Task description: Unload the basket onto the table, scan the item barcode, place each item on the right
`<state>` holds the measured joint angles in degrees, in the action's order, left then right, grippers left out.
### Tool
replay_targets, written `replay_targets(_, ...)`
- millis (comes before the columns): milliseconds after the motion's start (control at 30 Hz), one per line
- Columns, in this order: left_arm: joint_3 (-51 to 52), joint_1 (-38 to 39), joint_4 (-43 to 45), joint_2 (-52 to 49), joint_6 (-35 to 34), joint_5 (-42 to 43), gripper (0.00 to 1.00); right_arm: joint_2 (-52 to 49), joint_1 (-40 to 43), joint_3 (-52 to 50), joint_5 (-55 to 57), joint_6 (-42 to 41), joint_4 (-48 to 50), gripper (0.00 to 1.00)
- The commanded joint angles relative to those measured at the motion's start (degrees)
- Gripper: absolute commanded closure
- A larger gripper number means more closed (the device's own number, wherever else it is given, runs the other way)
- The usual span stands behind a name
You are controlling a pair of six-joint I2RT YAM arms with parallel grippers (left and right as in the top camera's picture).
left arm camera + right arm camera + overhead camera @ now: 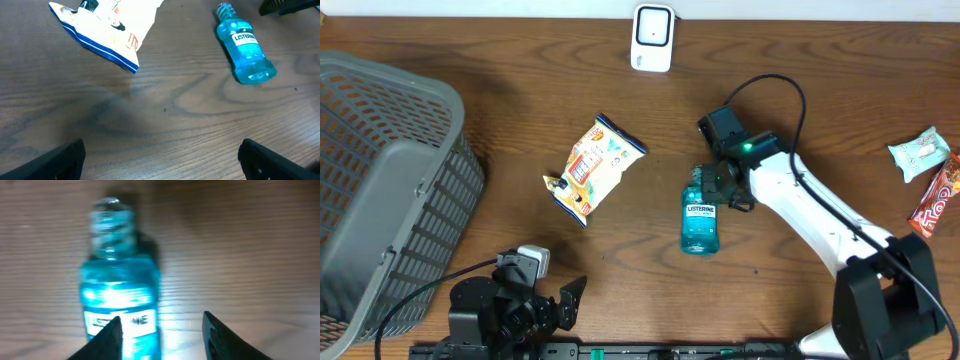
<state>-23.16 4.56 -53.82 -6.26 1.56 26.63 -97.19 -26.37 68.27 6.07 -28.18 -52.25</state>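
A blue Listerine mouthwash bottle [700, 218] lies flat on the wooden table, cap towards the far edge. My right gripper [725, 190] hovers over its cap end. In the right wrist view the bottle [120, 280] is blurred. The right gripper [162, 335] is open: one fingertip [107, 340] stands in front of the label, the other is clear of the bottle over bare wood. My left gripper [568, 300] rests wide open at the near edge, and in its own view [162, 162] nothing lies between the fingers. A white scanner [652, 38] stands at the far edge.
A yellow-and-white snack bag [592, 165] lies left of the bottle [245, 47] and shows again [107, 30] in the left wrist view. A grey slatted basket [380, 190] fills the left side. A teal packet [920, 152] and a red candy bar [935, 195] lie far right.
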Motion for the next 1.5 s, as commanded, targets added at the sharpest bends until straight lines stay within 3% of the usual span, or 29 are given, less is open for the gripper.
replay_targets(0, -0.52, -0.09, -0.15, 0.2, 0.57, -0.31, 0.02, 0.5, -0.11, -0.48, 3.23, 0.17, -0.26, 0.42)
replay_targets(167, -0.52, -0.09, -0.15, 0.2, 0.57, -0.31, 0.02, 0.42, -0.09, -0.57, -2.43, 0.35, 3.45, 0.26)
replay_targets(533, -0.52, -0.09, -0.15, 0.2, 0.57, -0.31, 0.02, -3.19, -0.09, -1.51, -7.72, 3.85, 8.2, 0.19)
replay_targets(733, -0.52, -0.09, -0.15, 0.2, 0.57, -0.28, 0.02, -8.87, -0.09, -2.23, -7.76, 3.85, 8.57, 0.25)
replay_targets(1000, -0.52, -0.09, -0.15, 0.2, 0.57, -0.31, 0.02, -12.11, -0.09, -2.43, -7.74, 3.82, 8.11, 0.51)
replay_targets(1267, -0.52, -0.09, -0.15, 0.2, 0.57, -0.28, 0.02, -12.0, 0.48, -1.46, -6.99, 4.07, 6.29, 0.67)
replay_targets(1467, -0.52, -0.09, -0.15, 0.2, 0.57, -0.28, 0.02, -11.76, 0.26, 3.56, -0.35, 3.98, -1.64, 0.79)
